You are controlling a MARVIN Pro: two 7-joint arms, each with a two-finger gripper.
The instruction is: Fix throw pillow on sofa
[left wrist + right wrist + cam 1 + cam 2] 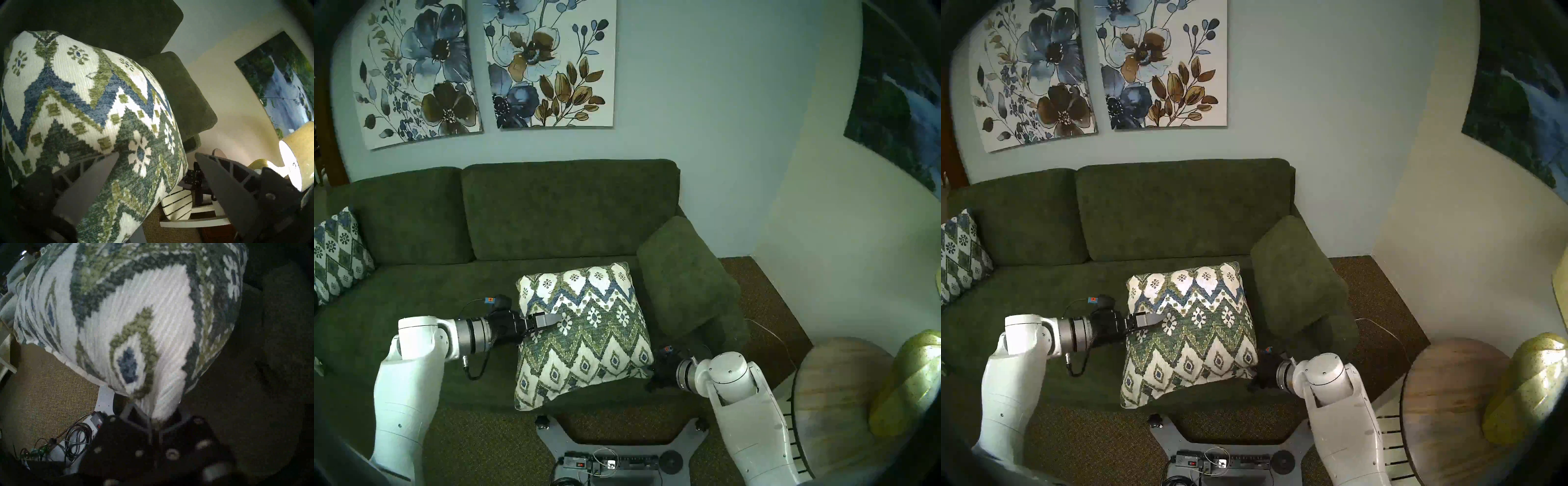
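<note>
**Spotter:** Right gripper (153, 414) first: your two fingers are pinched together on the near right corner of the throw pillow (582, 325), with cream fabric bunched between them. Your left gripper (156, 162) is spread wide, one finger (95, 176) lying against the pillow's face, the other standing free in the air, so it grips nothing yet.

**Operator:** Where does the pillow sit?

**Spotter:** It lies on the right half of the sofa (524, 210) seat, tilted, its front edge hanging past the seat's front lip, its far right corner close by the armrest (683, 275). I judge it wants standing up against the back cushion.

**Operator:** How should I handle it?

**Spotter:** Get the left fingers round the left edge before you lift; a single corner pinch will likely let the plump body sag and twist. Raise both sides together, carry it back, and keep the right wrist clear of the armrest.

**Operator:** And the pillow itself?

**Spotter:** Big, square, well stuffed; cream ribbed weave with green and blue zigzag bands, small flowers, and diamond eyes along the near edge. A bluer lattice pillow (334, 251) stands at the sofa's far left; leave it.
</note>
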